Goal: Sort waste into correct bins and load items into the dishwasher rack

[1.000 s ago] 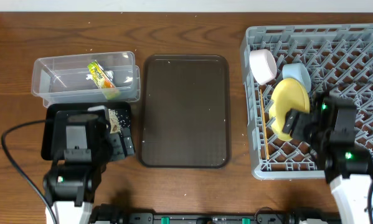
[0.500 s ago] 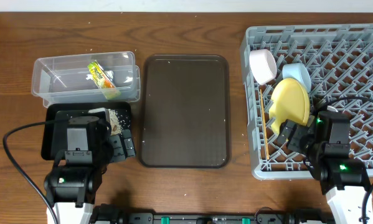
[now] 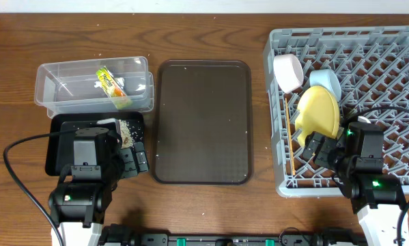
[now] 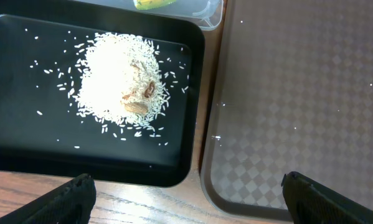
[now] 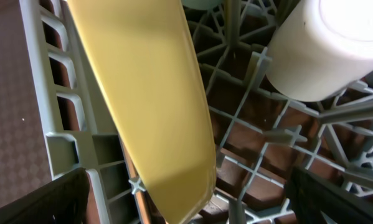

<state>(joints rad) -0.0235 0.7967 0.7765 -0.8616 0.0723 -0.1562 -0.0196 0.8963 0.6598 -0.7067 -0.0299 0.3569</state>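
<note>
The grey dishwasher rack stands at the right. In it are a white bowl, a light blue bowl, a tilted yellow plate and chopsticks. The snack wrapper lies in the clear tub. Rice scraps sit heaped in the black tray. My left gripper is open and empty over the tray's near right corner. My right gripper is open at the lower edge of the plate. A small white cup shows.
The dark brown serving tray lies between the bins and the rack and also shows in the left wrist view. The rack's lattice and pegs surround my right gripper. Bare wood table runs along the front.
My right gripper has drawn back from the yellow plate toward the rack's front edge. The plate stays leaning in the rack. The left arm has not moved.
</note>
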